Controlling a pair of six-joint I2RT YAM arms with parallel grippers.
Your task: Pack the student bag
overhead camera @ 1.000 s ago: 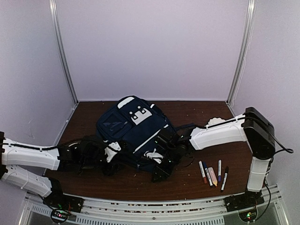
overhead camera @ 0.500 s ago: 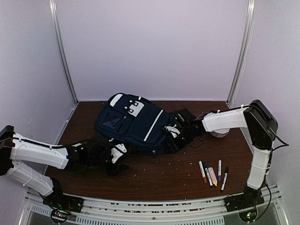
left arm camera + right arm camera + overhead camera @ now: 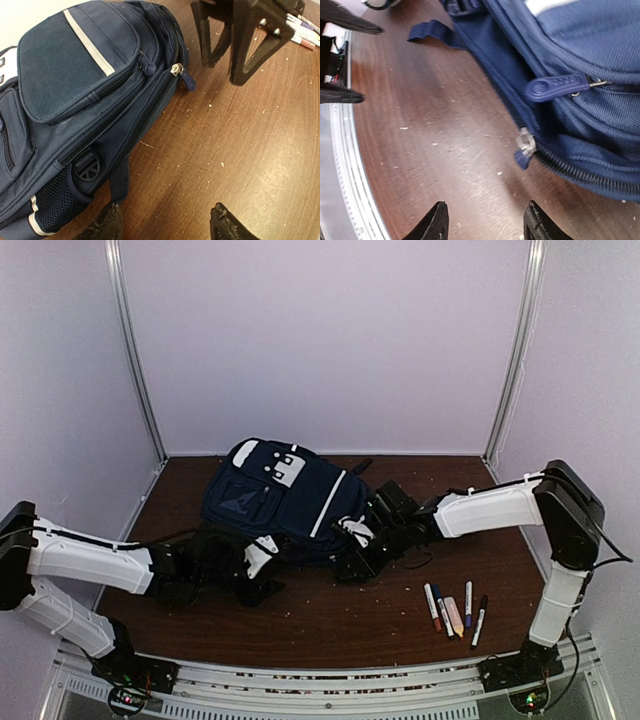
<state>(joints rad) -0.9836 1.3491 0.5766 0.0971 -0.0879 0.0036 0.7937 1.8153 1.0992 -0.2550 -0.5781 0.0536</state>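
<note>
Status: large navy-blue fabric backpack [image 3: 285, 502] lies flat at centre-rear of the brown wooden counter [image 3: 330, 620].
I see the left pincer [image 3: 167, 227] spread and empty beside the backpack's dark strap, the right pincer [image 3: 485, 222] spread and empty near its grey zip slider [image 3: 525, 142], and coloured marker pens [image 3: 452, 612] far right.

The left arm [image 3: 90, 565] reaches low and forward from its base, its forearm stretched toward the middle. The left gripper [image 3: 262, 582] points inward, its fingers spread with nothing between them. The right arm [image 3: 490, 510] rises from its base, bends at the elbow and stretches leftward. The right gripper [image 3: 355, 560] angles downward, fingers apart, holding nothing.
</note>
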